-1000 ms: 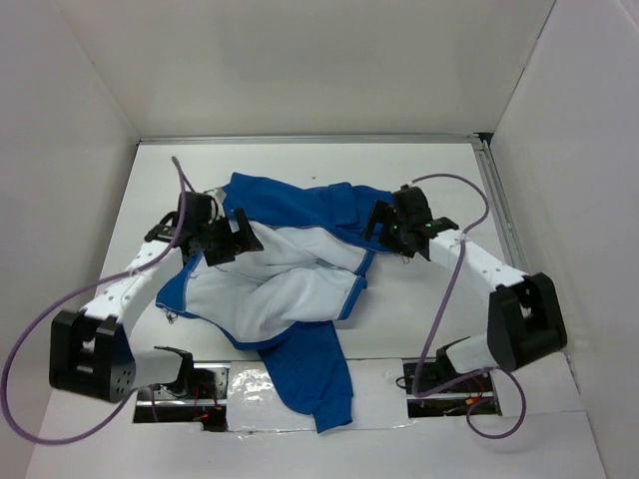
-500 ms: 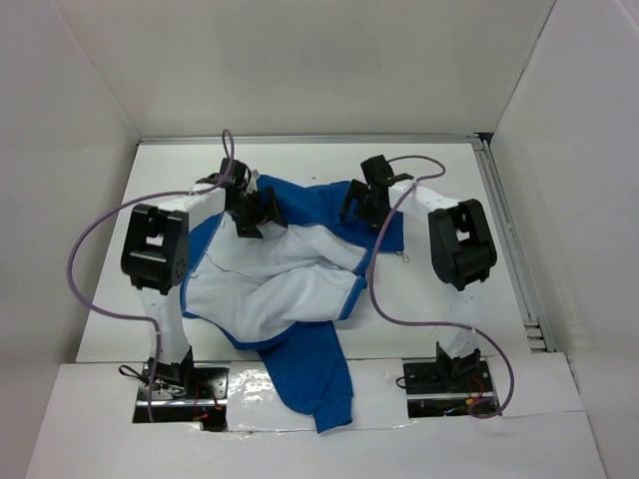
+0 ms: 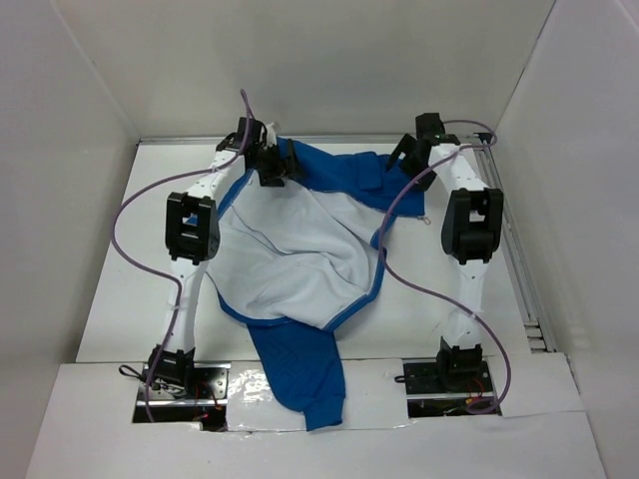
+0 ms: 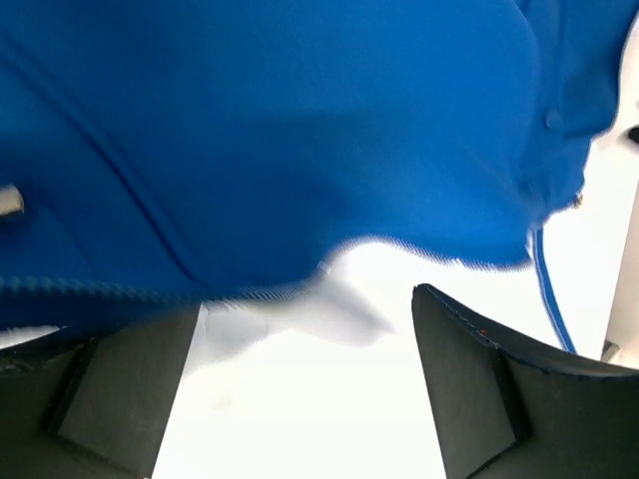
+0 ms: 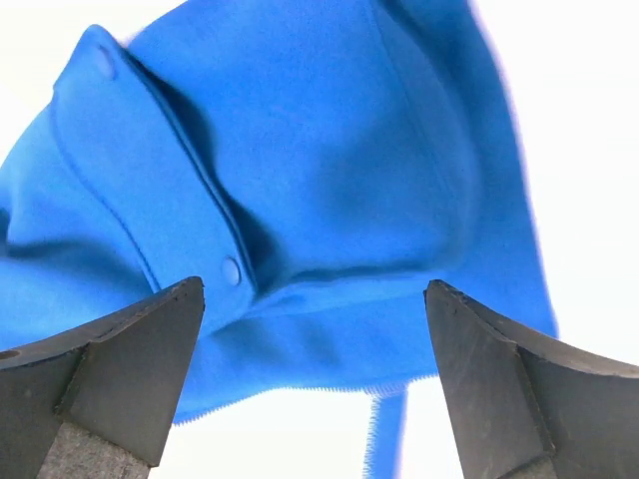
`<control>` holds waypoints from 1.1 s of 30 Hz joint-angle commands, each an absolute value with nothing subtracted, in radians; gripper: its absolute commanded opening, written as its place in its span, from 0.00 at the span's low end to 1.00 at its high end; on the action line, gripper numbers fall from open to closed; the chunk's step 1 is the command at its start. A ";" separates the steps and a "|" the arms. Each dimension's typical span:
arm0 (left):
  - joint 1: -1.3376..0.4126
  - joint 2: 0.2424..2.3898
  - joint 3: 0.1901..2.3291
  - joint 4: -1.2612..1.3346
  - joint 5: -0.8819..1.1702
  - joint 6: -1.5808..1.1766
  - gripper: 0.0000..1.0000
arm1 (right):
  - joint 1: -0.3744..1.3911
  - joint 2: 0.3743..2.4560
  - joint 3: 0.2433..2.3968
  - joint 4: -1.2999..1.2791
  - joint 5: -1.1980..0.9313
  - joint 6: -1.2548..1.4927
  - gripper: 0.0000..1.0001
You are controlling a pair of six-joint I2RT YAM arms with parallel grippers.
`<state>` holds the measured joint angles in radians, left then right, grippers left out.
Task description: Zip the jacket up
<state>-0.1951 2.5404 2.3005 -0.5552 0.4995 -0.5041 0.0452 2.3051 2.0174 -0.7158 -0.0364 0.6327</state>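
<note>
Looking down from above, we find the jacket (image 3: 300, 249) spread over the middle of the table (image 3: 120, 259). Its white lining faces up and is rimmed in blue, and one sleeve (image 3: 300, 374) trails toward the near edge between the arm bases. Its long axis runs near to far, and both arms reach to its far end. The left gripper (image 3: 272, 168) hangs over the far-left corner of the cloth. The right gripper (image 3: 402, 160) is just beside the far-right blue fold. Each has its jaws spread wide with nothing caught between them.

From either wrist the blue cloth fills the view ahead of the fingers, with bare table showing under its edge. On the right we see a flap (image 5: 150, 200) closed by a round snap (image 5: 232, 269), and a finely toothed hem below it. On the left the picture is blurred; the ridged strip (image 4: 100, 289) along the cloth's edge is probably zipper teeth, though we would not swear to it.

We judge that the coming move turns on the two front edges. They lie well apart with the lining exposed, so they must be brought together before any zipping. The left gripper looks nearer to an edge it could grasp. The shell is matte and soft, and the lining is thin and creased. We expect both to slump and slide rather than hold a shape.
</note>
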 commanded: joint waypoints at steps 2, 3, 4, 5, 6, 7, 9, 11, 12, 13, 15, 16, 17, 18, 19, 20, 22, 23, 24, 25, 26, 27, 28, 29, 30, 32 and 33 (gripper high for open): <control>-0.198 2.249 2.168 -0.535 0.455 -0.456 0.99 | 0.154 2.013 1.941 -0.707 0.121 0.422 0.98; -0.198 2.187 2.113 -0.538 0.419 -0.451 0.99 | 0.185 1.877 1.881 -0.681 0.185 0.396 0.98; -0.195 2.066 1.995 -0.555 0.378 -0.448 0.99 | 0.219 1.803 1.735 -0.620 0.198 0.327 0.98; -0.190 2.012 1.933 -0.572 0.295 -0.459 0.99 | 0.294 1.669 1.662 -0.598 0.212 0.309 0.99; -0.183 1.953 1.872 -0.586 0.261 -0.489 0.99 | 0.332 1.610 1.531 -0.582 0.236 0.296 0.99; -0.151 1.851 1.744 -0.619 0.241 -0.509 0.99 | 0.372 1.561 1.484 -0.577 0.216 0.281 1.00; -0.067 1.727 1.545 -0.659 0.225 -0.592 0.99 | 0.472 1.448 1.357 -0.594 0.123 0.294 1.00; -0.005 1.665 1.417 -0.686 0.207 -0.670 0.99 | 0.584 1.379 1.262 -0.603 0.065 0.299 1.00; 0.068 1.617 1.308 -0.681 0.201 -0.692 0.99 | 0.635 1.368 1.231 -0.594 0.058 0.319 1.00; 0.098 1.602 1.267 -0.680 0.209 -0.705 0.99 | 0.676 1.358 1.211 -0.592 0.061 0.318 1.00; 0.164 1.577 1.186 -0.670 0.227 -0.727 0.99 | 0.820 1.361 1.172 -0.594 0.112 0.316 1.00; 0.172 1.575 1.169 -0.669 0.204 -0.739 0.99 | 0.865 1.371 1.173 -0.603 0.138 0.314 1.00; 0.176 1.575 1.161 -0.676 0.183 -0.753 0.99 | 0.953 1.394 1.183 -0.610 0.167 0.314 1.00; 0.192 1.585 1.152 -0.678 0.176 -0.759 0.99 | 0.992 1.405 1.184 -0.614 0.190 0.302 1.00; 0.201 1.591 1.146 -0.675 0.170 -0.762 0.99 | 1.026 1.425 1.186 -0.618 0.196 0.295 1.00; 0.219 1.604 1.138 -0.658 0.170 -0.764 0.99 | 1.081 1.437 1.186 -0.621 0.199 0.290 1.00; 0.241 1.627 1.129 -0.638 0.189 -0.767 0.99 | 1.123 1.472 1.172 -0.630 0.187 0.272 1.00; 0.248 1.653 1.124 -0.634 0.187 -0.770 0.99 | 1.153 1.491 1.167 -0.634 0.198 0.279 1.00; 0.252 1.667 1.121 -0.624 0.186 -0.769 0.99 | 1.166 1.529 1.163 -0.638 0.199 0.281 1.00; 0.252 1.684 1.121 -0.621 0.183 -0.778 0.99 | 1.172 1.551 1.166 -0.649 0.212 0.290 1.00; 0.253 1.713 1.123 -0.612 0.180 -0.776 0.99 | 1.183 1.575 1.166 -0.670 0.221 0.316 1.00; 0.252 1.724 1.124 -0.600 0.195 -0.772 0.99 | 1.187 1.612 1.163 -0.675 0.227 0.324 1.00; 0.250 1.750 1.126 -0.588 0.204 -0.769 0.96 | 1.187 1.624 1.148 -0.667 0.250 0.349 0.99; 0.249 1.761 1.129 -0.577 0.213 -0.765 0.93 | 1.186 1.637 1.137 -0.660 0.245 0.359 0.99; 0.244 1.782 1.141 -0.578 0.204 -0.770 0.86 | 1.186 1.655 1.117 -0.649 0.259 0.377 0.97; 0.238 1.796 1.146 -0.577 0.183 -0.772 0.76 | 1.186 1.672 1.105 -0.652 0.305 0.406 0.96; 0.238 1.802 1.147 -0.577 0.173 -0.775 0.66 | 1.183 1.684 1.095 -0.653 0.331 0.417 0.95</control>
<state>0.2451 1.7908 1.1168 -0.5987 0.1875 -0.7658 1.1851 1.6714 1.1137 -0.6331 0.2367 0.3599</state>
